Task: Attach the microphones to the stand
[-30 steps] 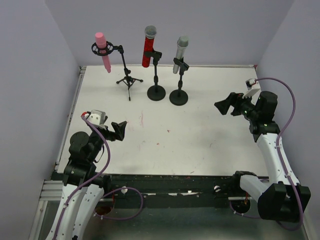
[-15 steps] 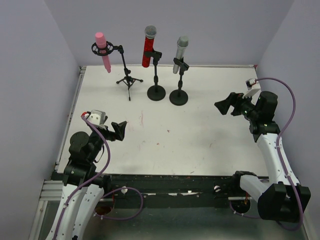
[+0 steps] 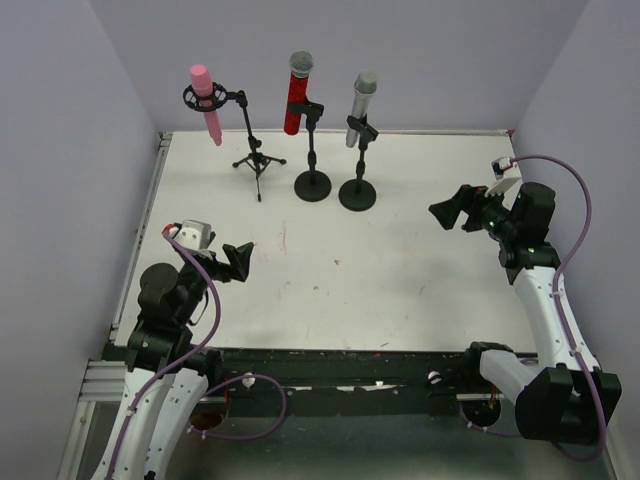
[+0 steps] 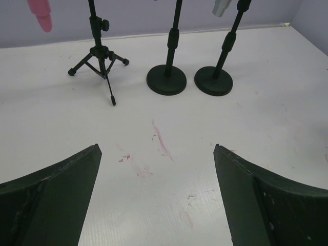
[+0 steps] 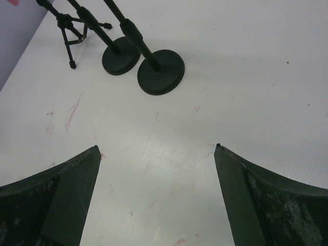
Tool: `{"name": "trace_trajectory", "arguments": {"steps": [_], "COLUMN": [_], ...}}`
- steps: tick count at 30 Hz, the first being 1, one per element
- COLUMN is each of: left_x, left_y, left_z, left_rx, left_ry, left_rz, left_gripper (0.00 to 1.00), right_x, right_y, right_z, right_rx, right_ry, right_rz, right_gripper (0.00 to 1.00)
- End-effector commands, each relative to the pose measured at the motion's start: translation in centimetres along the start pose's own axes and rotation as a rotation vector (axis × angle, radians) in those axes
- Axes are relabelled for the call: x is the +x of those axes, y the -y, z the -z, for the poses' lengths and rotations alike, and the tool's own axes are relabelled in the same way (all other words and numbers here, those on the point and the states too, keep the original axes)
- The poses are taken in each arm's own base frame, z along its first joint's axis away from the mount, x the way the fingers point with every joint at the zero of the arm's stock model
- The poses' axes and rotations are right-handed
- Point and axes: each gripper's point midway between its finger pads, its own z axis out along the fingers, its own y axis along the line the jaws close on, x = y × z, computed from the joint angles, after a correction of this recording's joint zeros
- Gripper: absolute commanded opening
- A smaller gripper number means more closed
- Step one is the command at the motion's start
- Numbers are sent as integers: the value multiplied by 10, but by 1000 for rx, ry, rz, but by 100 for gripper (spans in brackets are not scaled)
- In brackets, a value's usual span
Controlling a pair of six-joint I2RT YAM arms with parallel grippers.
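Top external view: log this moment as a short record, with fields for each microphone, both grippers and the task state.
pink microphone: tilted, in the ring mount of the tripod stand
red microphone: clipped to the middle stand, round base
silver-grey microphone: clipped to the end stand, round base
left gripper: open, empty, near-left of the table
right gripper: open, empty, right side
task state: all three mounted; none lying on the table

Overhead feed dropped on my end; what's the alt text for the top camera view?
The pink microphone, red microphone and silver-grey microphone are mounted, left to right, on three black stands at the far side of the white table. The left gripper and right gripper hover open and empty nearer the camera.
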Motion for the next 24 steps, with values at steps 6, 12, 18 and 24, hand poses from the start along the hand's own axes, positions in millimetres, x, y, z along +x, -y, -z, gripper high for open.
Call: {"name": "trace_trajectory", "arguments": {"steps": [6,12,18,24], "left_x": [1,1,1,3], "left_y": [2,0,0,0], "left_z": [-1,-2,-1,-3], "left_rx": [15,9,6,7], "left_ry": [9,8,8,1], "left_rz": [-3,-4,-6,-3], "left_gripper": [99,99,99,99], "right_x": [-14,-13,-13,-16], "right_y": [-3,-2,-3,-6], "right_z": [6,6,7,11], "right_rx": [5,9,6,1], "right_ry": [25,23,24,25], "right_rz": [12,13,18,49], "right_gripper": [100,100,100,100]}}
